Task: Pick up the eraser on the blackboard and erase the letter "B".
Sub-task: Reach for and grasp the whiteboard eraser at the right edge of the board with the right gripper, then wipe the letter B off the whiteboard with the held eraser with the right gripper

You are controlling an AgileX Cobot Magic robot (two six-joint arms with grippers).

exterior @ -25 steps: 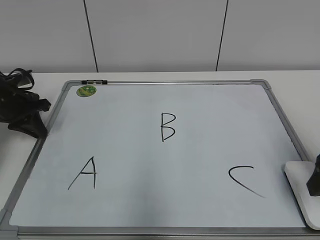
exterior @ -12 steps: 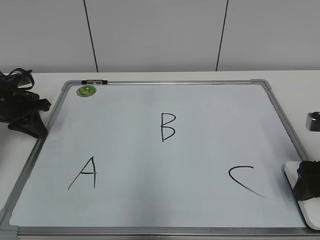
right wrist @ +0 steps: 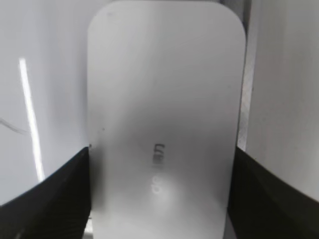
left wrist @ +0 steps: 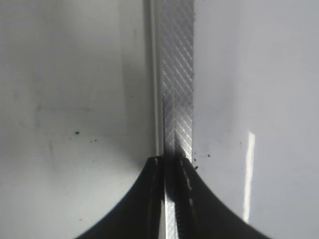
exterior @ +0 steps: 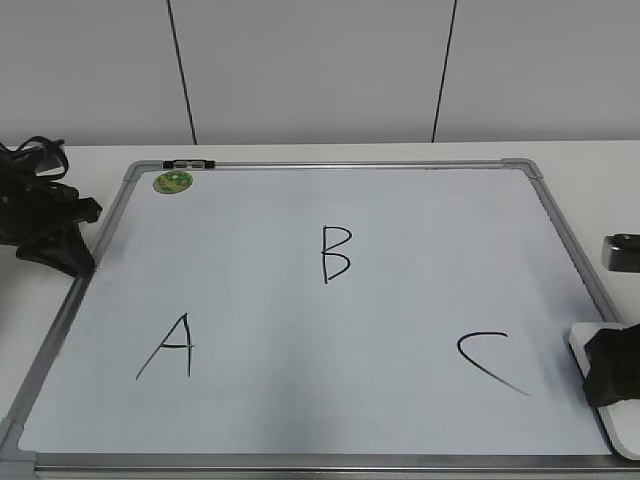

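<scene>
The white eraser (exterior: 622,428) lies at the right edge of the whiteboard (exterior: 430,250), beside the "C". In the right wrist view the eraser (right wrist: 164,99) fills the frame, grey lettering up. My right gripper (exterior: 610,372) sits over it, and its two black fingers (right wrist: 162,151) are closing on the eraser's long sides. The letter "B" (exterior: 336,254) stands in black at the board's middle, untouched. My left gripper (exterior: 60,235) rests shut at the board's left frame; the left wrist view shows the fingers (left wrist: 172,160) together over the ribbed metal frame strip.
A black "A" (exterior: 168,347) is at the board's lower left and a "C" (exterior: 490,362) at the lower right. A round green magnet (exterior: 173,181) sits at the top left corner. A small grey part (exterior: 622,250) shows at the right edge.
My right gripper has come in from the right edge and settled lower over the eraser, its fingers now on both sides. The left arm and the letters are unchanged.
</scene>
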